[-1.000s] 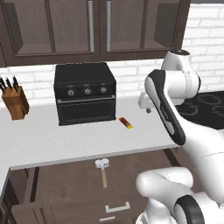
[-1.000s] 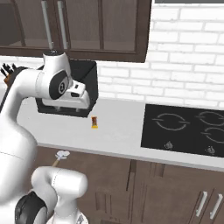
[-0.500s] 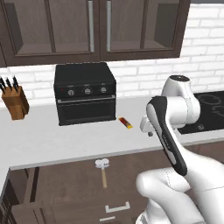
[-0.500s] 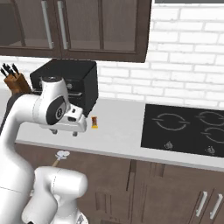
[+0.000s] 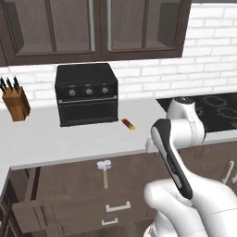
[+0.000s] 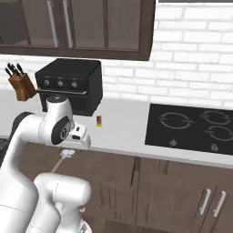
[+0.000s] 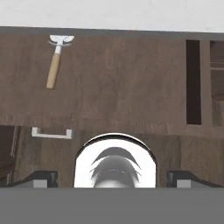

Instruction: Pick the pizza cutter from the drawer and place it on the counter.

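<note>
Below the long pale grey-white counter [image 5: 60, 139], I see the wide dark-brown wooden drawer [image 7: 131, 87] pulled open. On the counter sits a black boxy toaster oven [image 5: 86, 93]. My two-finger gripper [image 7: 113, 178] hangs over the drawer, fingertips [image 7: 43, 178] spread wide, holding nothing. Inside the drawer, near the counter edge, lies the tan-handled pizza cutter [image 7: 56, 63]. A small orange-red bar [image 5: 128, 124] rests just beside the oven.

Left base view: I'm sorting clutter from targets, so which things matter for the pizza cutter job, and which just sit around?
Job:
pizza cutter
drawer, open
counter

Lying about:
toaster oven
knife block
orange-red bar
cooktop
</note>
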### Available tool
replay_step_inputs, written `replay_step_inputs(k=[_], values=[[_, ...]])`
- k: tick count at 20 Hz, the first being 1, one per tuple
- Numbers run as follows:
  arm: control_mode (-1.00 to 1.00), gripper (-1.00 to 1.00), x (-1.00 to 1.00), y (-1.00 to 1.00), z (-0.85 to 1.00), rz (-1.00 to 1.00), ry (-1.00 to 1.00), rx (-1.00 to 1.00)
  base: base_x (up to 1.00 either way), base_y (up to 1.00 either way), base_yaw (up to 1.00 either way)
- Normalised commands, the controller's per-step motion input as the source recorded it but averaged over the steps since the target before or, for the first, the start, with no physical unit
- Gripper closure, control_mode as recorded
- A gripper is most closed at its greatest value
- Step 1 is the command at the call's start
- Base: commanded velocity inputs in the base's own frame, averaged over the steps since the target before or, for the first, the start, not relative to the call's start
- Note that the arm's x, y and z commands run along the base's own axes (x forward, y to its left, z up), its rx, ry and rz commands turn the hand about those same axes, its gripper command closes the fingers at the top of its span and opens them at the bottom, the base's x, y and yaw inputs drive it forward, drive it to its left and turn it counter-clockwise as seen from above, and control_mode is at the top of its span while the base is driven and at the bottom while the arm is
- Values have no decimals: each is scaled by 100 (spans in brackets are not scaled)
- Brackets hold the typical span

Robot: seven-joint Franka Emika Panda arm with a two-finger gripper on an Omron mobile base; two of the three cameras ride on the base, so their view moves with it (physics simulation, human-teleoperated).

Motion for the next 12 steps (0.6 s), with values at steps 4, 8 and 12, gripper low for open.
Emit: replay_step_inputs(k=[4, 8, 12], values=[[100, -100, 0, 0, 0, 0, 0, 0, -97, -86, 0], [100, -100, 0, 0, 0, 0, 0, 0, -30, -100, 25], [100, -100, 0, 0, 0, 0, 0, 0, -3, -100, 57]])
